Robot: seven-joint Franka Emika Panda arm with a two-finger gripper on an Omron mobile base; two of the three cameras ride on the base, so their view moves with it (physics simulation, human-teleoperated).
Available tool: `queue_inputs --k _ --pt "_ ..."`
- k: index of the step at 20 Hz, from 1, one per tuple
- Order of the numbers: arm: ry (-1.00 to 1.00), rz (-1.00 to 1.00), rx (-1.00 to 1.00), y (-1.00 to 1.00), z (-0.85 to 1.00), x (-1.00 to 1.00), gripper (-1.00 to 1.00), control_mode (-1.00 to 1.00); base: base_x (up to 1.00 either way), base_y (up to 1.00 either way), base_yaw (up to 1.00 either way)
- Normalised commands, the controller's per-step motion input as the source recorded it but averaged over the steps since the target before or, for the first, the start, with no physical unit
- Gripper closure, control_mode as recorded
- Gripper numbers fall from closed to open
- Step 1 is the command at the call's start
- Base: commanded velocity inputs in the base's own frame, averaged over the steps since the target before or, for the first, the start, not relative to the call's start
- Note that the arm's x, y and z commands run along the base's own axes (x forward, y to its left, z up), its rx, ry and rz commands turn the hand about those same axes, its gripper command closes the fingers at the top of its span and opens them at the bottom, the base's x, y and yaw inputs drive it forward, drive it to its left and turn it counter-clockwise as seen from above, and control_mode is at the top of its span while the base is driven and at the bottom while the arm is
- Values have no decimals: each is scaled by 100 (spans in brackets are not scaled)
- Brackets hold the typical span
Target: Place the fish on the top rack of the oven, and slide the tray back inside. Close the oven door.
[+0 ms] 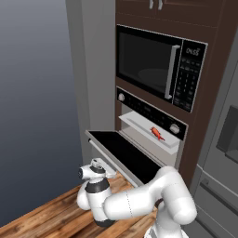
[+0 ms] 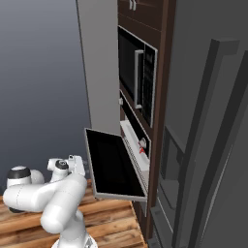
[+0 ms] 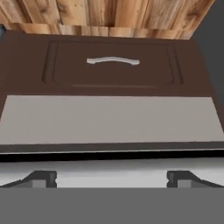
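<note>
Hangs low under the front edge of the open oven door (image 1: 122,155), gripper (image 1: 96,164) wide open and holding nothing. Further right, fish (image 1: 157,133) on the tray (image 1: 139,126), seemingly back inside the oven (image 1: 153,128). Looks like door-closing time: needs a push up from below.

The left base view looks from behind the arm, forward and rightward, at the oven (image 1: 151,125) obliquely from middling range, with the microwave (image 1: 160,65) above. The right base view stands further right and sights almost along the cabinet face, so the open oven door (image 2: 114,164) juts toward its left. Both share oven, door, microwave and wooden floor (image 1: 51,216). The hand view sits close beneath the door, facing a brown drawer (image 3: 109,65) with its handle.
</note>
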Motion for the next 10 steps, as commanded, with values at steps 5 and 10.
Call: queue_inputs --k 5,10 --pt "-16 0 0 16 -100 29 -100 -100 0 0 0" --pt "-16 0 0 8 -100 3 -100 -100 0 0 0"
